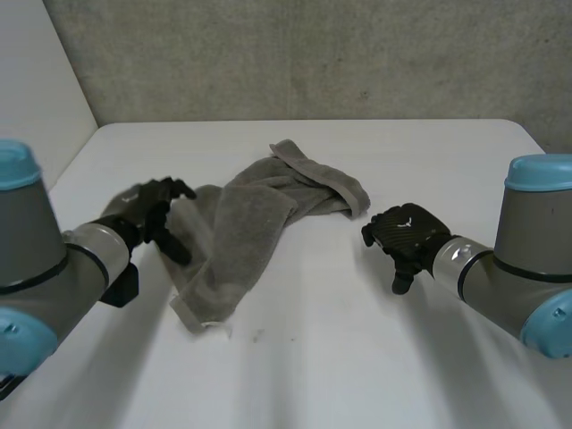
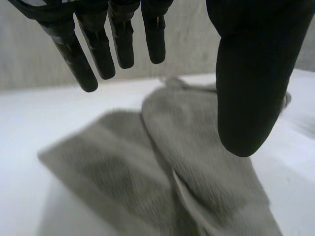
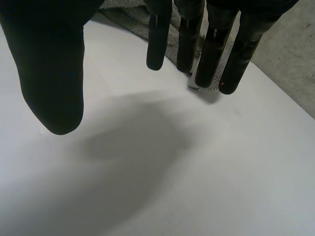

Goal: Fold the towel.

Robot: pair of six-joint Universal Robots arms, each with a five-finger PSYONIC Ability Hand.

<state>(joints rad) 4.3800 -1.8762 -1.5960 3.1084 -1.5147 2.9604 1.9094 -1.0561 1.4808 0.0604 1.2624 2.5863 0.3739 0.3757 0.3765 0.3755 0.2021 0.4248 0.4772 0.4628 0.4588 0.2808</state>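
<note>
On the white table (image 1: 357, 357), near its middle, a grey towel (image 1: 250, 223) lies rumpled and partly doubled over itself, running from the far side toward the robot. At the towel's left edge the left hand (image 1: 147, 210) hangs over the cloth with its fingers (image 2: 98, 54) straight and spread apart from the thumb, gripping nothing. Just beside the towel's right end, the right hand (image 1: 407, 234) is over bare table, fingers likewise loose and apart, holding nothing.

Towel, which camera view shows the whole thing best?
The head view: the whole crumpled towel lies in sight on the table. The left wrist view shows part of it close up under the left hand; the right wrist view, an edge beyond the right hand.
</note>
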